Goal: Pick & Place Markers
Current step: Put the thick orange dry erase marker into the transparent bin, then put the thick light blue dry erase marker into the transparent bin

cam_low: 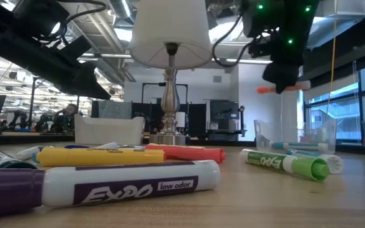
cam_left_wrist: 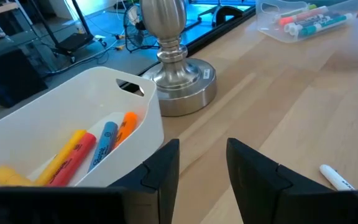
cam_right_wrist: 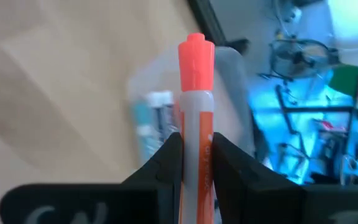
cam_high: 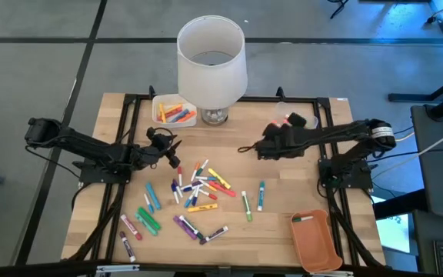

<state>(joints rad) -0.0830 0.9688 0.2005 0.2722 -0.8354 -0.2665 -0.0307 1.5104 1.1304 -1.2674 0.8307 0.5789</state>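
Observation:
Many capped markers (cam_high: 194,192) lie loose on the wooden table between the arms; the low view shows white (cam_low: 132,183), yellow (cam_low: 94,155) and green (cam_low: 284,161) ones close up. A white bin (cam_high: 175,111) holding several markers (cam_left_wrist: 98,146) sits by the lamp's foot. A clear bin (cam_low: 296,136) with several markers stands at the far right. My right gripper (cam_right_wrist: 196,155) hangs above the clear bin, shut on an orange marker (cam_low: 284,88). My left gripper (cam_left_wrist: 202,168) is partly open and empty, just near of the white bin (cam_left_wrist: 73,112). My right gripper pinches the orange marker by its white barrel (cam_right_wrist: 196,134) between the two fingers. The marker lies across the fingers, its orange cap (cam_right_wrist: 196,59) sticking out past their tips. In the low view it hangs level and lifted clear, above the clear bin (cam_right_wrist: 160,118).
A lamp with a white shade (cam_high: 211,65) and a metal foot (cam_left_wrist: 179,78) stands at the far middle of the table. An orange tray (cam_high: 315,240) holding one marker sits at the near right corner. A black frame (cam_high: 129,138) runs along the table's edges.

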